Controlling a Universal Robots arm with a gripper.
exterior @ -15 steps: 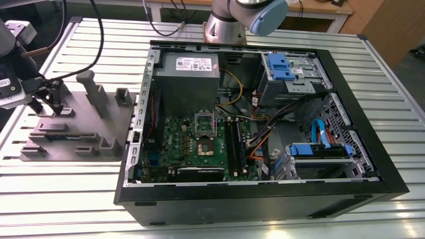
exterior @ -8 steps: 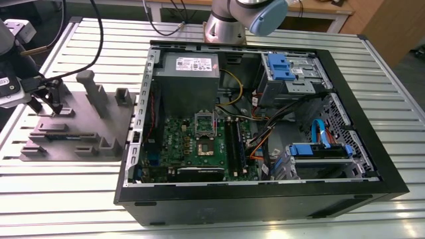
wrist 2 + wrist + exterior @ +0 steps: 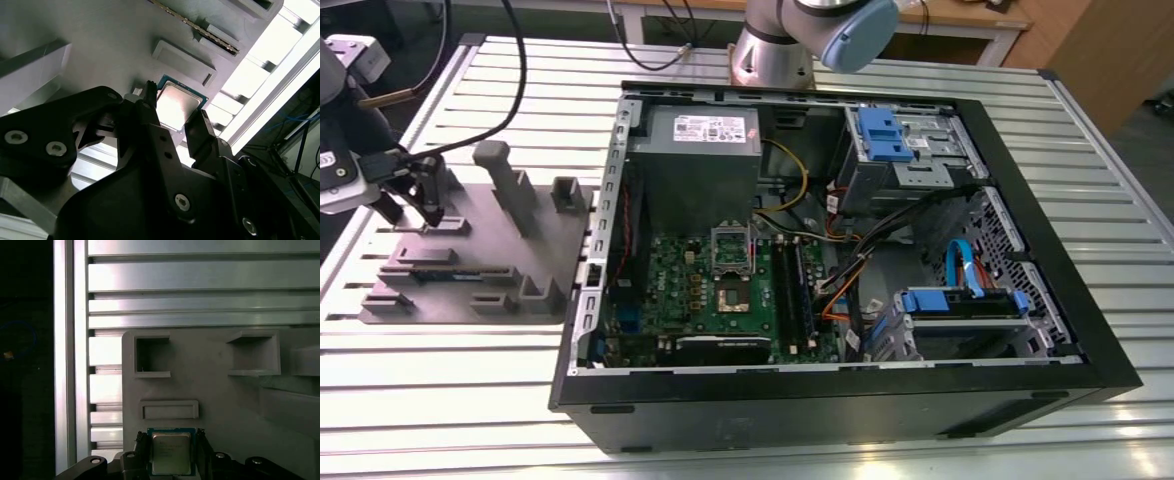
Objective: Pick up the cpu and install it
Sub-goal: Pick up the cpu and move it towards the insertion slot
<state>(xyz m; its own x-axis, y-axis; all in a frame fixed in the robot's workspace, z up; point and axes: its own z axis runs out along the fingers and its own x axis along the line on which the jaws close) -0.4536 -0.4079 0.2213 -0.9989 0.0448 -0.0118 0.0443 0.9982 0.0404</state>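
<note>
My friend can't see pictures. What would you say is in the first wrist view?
A small square cpu with a shiny top is held in the robot's black claw, right at a grey tray. Silver table slats lie beyond.

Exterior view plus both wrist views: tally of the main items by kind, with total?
cpu: 1
gripper: 1
grey fixture tray: 1
open computer case: 1
Total: 4
</note>
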